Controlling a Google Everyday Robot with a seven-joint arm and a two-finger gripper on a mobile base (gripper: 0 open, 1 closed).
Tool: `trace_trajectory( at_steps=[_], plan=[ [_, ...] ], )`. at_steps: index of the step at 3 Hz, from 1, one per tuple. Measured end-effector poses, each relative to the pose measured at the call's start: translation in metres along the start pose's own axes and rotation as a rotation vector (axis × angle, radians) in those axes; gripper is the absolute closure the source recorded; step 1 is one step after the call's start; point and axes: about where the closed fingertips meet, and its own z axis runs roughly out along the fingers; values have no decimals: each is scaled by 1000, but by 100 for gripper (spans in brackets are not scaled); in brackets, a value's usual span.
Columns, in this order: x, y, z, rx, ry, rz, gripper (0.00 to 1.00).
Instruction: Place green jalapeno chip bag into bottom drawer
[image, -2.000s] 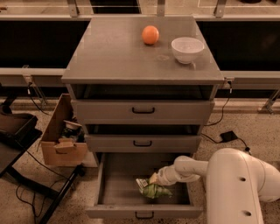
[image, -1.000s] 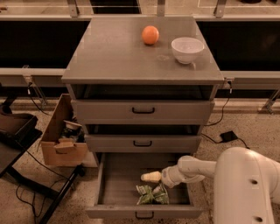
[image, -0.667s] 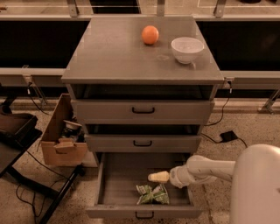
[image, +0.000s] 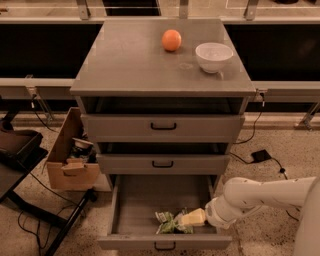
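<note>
one green jalapeno chip bag (image: 169, 223) lies on the floor of the bottom drawer (image: 134, 200), which is pulled well out of the cabinet. it sits in the front half, right of the middle and close behind the drawer's front panel. there is pale printing on the crinkled green, but from where i stand none of it can be read, no brand, no words. the bag lies flat and rumpled with its long axis running roughly left to right, along the drawer front; a whitish end shows at its left, and its right end goes under the claw. the gripper (image: 191, 218), a cream-yellow tip, is down inside the drawer at that right end of the bag, pointing left. whether it is open or closed, or gripping the bag at all, i cannot tell. behind it the white arm (image: 260, 195) reaches in over the drawer's right wall from the lower right. a small black handle (image: 165, 246) sits on the drawer front. above, the middle drawer (image: 163, 163) and the top drawer (image: 163, 127) each stand out a little. on the grey cabinet top (image: 130, 60) an orange (image: 171, 40) rests near the back, with a white bowl (image: 214, 56) just beside it to the right, apart. a cardboard box (image: 70, 170) with odds and ends stands on the floor left of the cabinet.
</note>
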Motion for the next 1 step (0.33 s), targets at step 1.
trace_trajectory(
  at_steps=[1],
  plan=[
    [12, 22, -39, 80, -69, -5, 0]
  ],
)
